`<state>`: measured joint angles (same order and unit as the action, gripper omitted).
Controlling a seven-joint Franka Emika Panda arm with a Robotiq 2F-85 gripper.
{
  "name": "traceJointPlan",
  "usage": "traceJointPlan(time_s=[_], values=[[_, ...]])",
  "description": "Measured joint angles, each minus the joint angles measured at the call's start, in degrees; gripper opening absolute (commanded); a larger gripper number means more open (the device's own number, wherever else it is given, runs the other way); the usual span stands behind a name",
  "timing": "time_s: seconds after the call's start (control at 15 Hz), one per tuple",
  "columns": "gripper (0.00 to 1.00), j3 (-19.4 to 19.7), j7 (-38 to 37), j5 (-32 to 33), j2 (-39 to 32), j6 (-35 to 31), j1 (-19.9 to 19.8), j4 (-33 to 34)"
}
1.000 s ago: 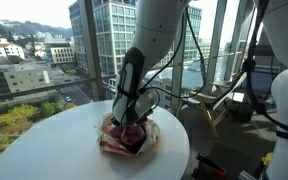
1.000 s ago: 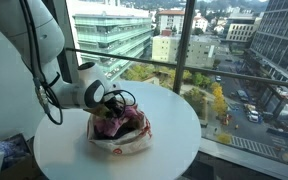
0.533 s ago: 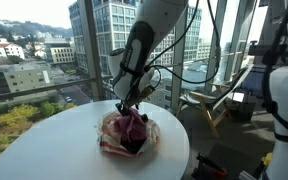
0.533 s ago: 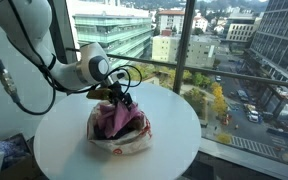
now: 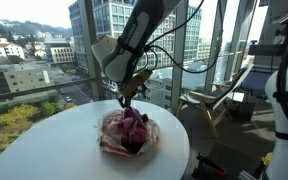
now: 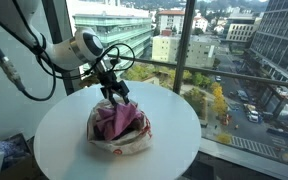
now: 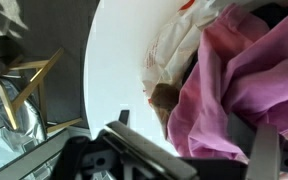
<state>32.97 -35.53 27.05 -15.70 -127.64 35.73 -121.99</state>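
White table (image 5: 44,145), gripper (image 5: 127,100) poised above cloth (image 5: 132,128)

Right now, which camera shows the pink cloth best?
An exterior view shows the cloth best: whole, bright pink, heaped in the bag. In an exterior view the cloth looks darker and rises above the bag's rim. In the wrist view the cloth is close, but cut off at the frame's edge.
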Motion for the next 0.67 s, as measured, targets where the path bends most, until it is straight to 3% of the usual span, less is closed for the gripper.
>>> traceJointPlan(time_s=[0.33, 0.67], values=[[1.0, -13.78, -3.12, 1.0, 0.55, 5.84, -15.07, -0.43], [1.0, -19.76, -5.9, 0.91, -3.6, 4.09, -24.42, -1.21]])
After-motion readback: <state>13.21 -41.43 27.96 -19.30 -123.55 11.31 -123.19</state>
